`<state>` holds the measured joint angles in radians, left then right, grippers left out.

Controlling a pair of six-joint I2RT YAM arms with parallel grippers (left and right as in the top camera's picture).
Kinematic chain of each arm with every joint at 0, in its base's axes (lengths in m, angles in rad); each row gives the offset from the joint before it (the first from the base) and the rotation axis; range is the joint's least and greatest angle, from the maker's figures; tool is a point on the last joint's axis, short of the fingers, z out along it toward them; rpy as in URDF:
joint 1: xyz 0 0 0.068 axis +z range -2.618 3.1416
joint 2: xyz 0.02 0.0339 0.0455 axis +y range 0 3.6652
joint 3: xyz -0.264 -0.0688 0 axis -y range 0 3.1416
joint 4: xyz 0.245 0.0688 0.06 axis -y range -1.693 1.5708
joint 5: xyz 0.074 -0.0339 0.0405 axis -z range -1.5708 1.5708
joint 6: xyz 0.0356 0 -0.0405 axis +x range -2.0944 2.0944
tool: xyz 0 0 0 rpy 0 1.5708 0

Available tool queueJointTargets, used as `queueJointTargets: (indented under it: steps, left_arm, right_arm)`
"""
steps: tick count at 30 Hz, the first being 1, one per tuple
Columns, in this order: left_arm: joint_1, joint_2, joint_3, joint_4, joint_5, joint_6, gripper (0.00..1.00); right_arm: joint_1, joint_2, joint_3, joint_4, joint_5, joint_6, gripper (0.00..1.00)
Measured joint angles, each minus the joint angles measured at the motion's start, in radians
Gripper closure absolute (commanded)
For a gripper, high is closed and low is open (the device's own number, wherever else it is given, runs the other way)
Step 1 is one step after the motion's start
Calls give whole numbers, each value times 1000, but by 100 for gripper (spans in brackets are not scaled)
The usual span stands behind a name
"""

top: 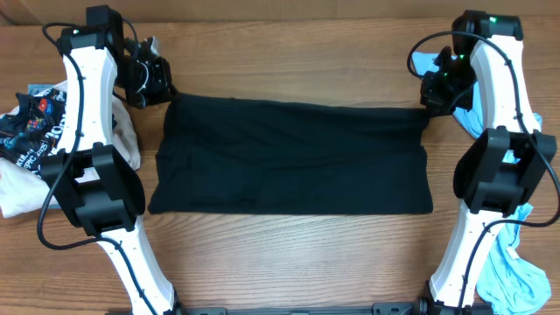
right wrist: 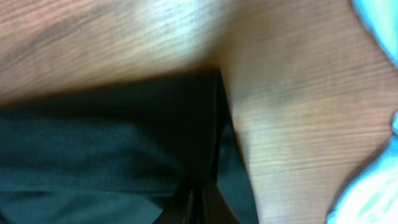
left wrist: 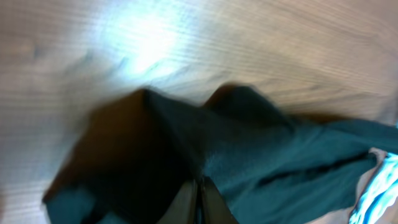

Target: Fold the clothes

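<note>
A black cloth (top: 289, 157) is spread out in the middle of the wooden surface (top: 289, 262), its far edge held up off the wood. It forms a wide rectangle with a few shallow creases, its long edges running left to right.

The left end effector (top: 163, 90) sits at the cloth's far left corner. In the left wrist view its fingers (left wrist: 208, 202) meet in a thin line at the bottom edge of the frame, clenched on a fold of the fabric. The fabric rises to a small peak in front of them. That view is blurred, so no finer detail of the grip shows.

The right end effector (top: 431, 98) is at the far right corner. In the right wrist view it is likewise clenched on the cloth's edge, with bare wood just beside it. The far edge of the cloth runs nearly straight between the two corners.

A printed cloth (top: 35, 122) and a white cloth (top: 17, 188) are heaped to the left of the left arm, apart from the black cloth. A blue cloth (top: 512, 271) lies to the right, near the base of the right arm, and more blue fabric shows behind that arm's wrist.
</note>
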<state>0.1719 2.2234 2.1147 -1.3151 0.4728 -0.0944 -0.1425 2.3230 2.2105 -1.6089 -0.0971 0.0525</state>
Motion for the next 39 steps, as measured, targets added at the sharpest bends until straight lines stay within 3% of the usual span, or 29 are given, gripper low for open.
queueJointTargets:
  steps: [9,16,23,28,33,39]
  left_arm:
    - [0,0,1,-254,-86,60,96]
    - [-2,0,1,-372,-105,109,96]
    - [-44,-31,-72,-369,-135,120,96]
    - [-88,-158,-288,-355,-208,120,96]
    - [-85,-297,-541,-232,-241,116,96]
    - [-85,-299,-754,-39,-261,105,96]
  right_arm:
    - [0,-42,-2,-85,6,12,95]
    - [-13,-173,-183,-86,19,26,95]
    - [-22,-238,-335,-81,26,30,96]
    - [-23,-238,-444,-69,31,34,95]
    - [-22,-239,-541,-45,35,40,95]
    - [-23,-239,-631,-12,35,46,93]
